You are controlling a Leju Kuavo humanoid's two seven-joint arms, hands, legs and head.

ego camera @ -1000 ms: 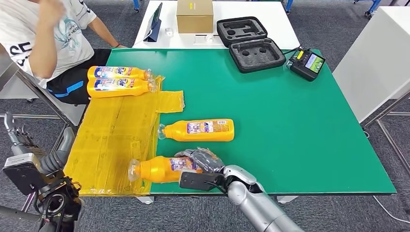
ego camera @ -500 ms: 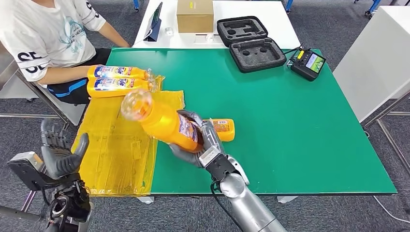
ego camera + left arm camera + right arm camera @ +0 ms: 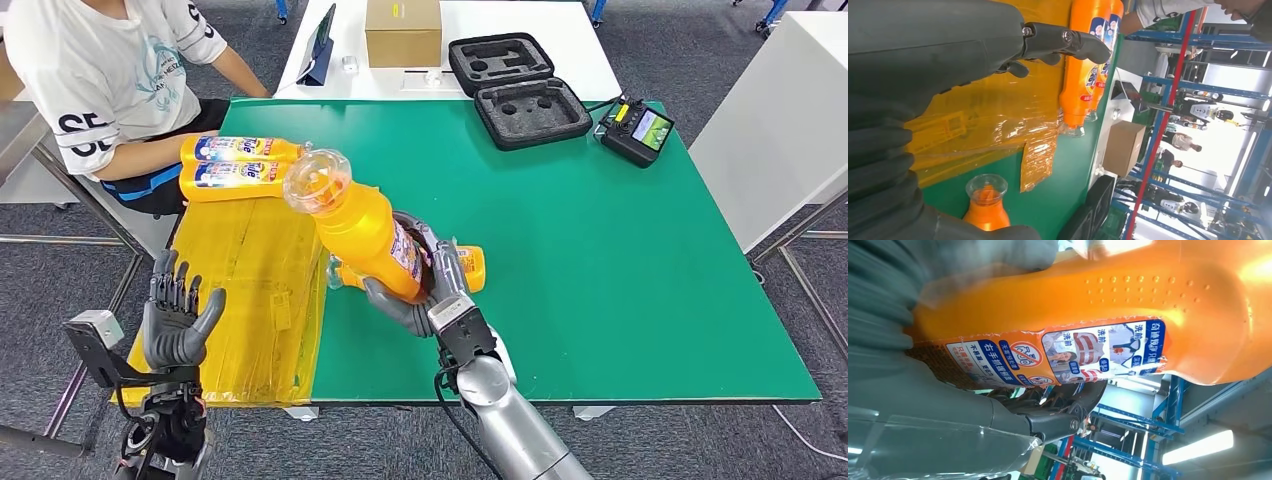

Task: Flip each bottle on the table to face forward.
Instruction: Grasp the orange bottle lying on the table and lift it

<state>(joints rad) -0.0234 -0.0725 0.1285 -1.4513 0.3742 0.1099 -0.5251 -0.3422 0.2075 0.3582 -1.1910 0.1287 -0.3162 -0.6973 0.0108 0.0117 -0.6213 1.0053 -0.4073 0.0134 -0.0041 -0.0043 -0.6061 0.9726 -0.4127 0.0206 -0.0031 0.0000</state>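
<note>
My right hand (image 3: 420, 290) grips an orange bottle (image 3: 365, 230) by its lower body and holds it lifted and tilted, clear cap end up toward the camera. Its back label (image 3: 1068, 352) fills the right wrist view. Behind it a second orange bottle (image 3: 462, 266) lies on the green table (image 3: 600, 270), mostly hidden. Two more orange bottles (image 3: 240, 150) (image 3: 245, 177) lie side by side at the far left, also seen as orange bottles (image 3: 1083, 75) in the left wrist view. My left hand (image 3: 177, 318) is raised beside the table's left edge, fingers spread, holding nothing.
A yellow plastic sheet (image 3: 250, 280) covers the table's left part. A person (image 3: 110, 80) sits at the far left corner. A black foam case (image 3: 515, 90), a controller (image 3: 635, 130) and a cardboard box (image 3: 402, 32) stand at the back.
My right hand lifted the near bottle off the table and swung it upright-tilted, cap end rising. My left hand came down and toward the table with fingers spread.
</note>
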